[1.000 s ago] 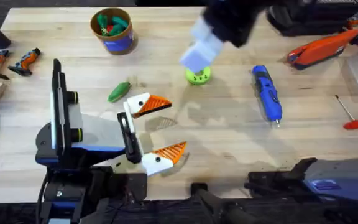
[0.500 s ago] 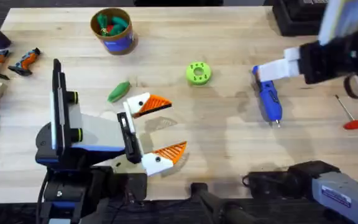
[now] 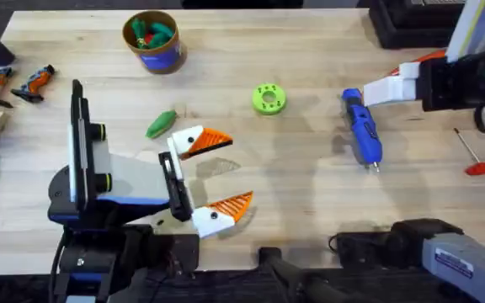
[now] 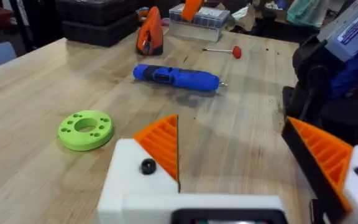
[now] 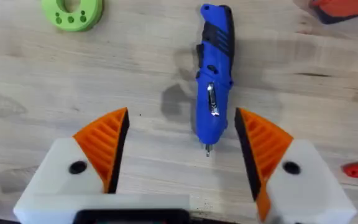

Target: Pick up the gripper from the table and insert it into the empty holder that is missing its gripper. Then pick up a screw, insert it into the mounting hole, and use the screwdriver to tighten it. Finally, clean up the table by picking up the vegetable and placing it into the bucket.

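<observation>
The screwdriver (image 3: 362, 126) lies flat on the pale wooden table (image 3: 310, 210), right of the green disc (image 3: 269, 98). Above it, the right gripper (image 5: 182, 146) spreads its 2 fingers wide, empty. The left gripper (image 3: 217, 174) is wide open too, holding nothing.

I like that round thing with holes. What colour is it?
The disc is lime green, clearest in the left wrist view.
</observation>
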Controlling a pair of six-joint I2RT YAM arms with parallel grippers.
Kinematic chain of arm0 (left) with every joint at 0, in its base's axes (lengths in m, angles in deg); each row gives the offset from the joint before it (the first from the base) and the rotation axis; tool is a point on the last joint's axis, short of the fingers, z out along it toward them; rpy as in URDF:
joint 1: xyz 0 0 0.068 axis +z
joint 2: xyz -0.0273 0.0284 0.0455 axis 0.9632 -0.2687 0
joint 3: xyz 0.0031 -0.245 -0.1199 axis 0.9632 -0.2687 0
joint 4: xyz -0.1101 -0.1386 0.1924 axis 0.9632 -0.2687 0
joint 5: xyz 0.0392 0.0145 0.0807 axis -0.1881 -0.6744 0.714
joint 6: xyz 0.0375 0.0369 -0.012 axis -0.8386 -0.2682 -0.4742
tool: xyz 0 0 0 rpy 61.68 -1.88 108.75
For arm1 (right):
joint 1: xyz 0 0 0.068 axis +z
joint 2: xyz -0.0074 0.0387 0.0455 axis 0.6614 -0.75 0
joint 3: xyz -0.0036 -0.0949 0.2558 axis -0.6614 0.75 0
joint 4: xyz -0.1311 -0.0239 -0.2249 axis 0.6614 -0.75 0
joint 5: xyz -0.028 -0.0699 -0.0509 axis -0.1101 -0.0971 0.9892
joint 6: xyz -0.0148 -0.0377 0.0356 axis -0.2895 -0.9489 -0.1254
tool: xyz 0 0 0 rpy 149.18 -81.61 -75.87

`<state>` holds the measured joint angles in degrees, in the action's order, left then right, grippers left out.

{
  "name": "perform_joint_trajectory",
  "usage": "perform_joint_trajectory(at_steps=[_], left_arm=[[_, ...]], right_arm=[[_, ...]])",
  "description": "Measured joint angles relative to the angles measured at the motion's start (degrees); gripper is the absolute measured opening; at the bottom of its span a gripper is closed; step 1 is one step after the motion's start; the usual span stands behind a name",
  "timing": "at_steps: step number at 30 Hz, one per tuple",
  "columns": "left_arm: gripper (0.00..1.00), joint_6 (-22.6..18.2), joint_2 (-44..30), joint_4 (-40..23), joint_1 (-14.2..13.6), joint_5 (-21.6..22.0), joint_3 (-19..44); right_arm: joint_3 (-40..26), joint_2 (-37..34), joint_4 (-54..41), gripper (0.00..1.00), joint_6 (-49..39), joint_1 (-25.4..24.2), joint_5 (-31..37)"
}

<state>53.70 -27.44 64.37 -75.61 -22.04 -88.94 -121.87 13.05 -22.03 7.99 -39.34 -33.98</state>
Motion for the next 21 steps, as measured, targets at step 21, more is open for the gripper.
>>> perform_joint_trajectory(at_steps=[21], left_arm=[[0.646,-0.14,0.01,0.00,0.00,-0.02,0.00]], right_arm=[[0.04,-0.53,-0.02,0.947,0.35,0.00,-0.01]])
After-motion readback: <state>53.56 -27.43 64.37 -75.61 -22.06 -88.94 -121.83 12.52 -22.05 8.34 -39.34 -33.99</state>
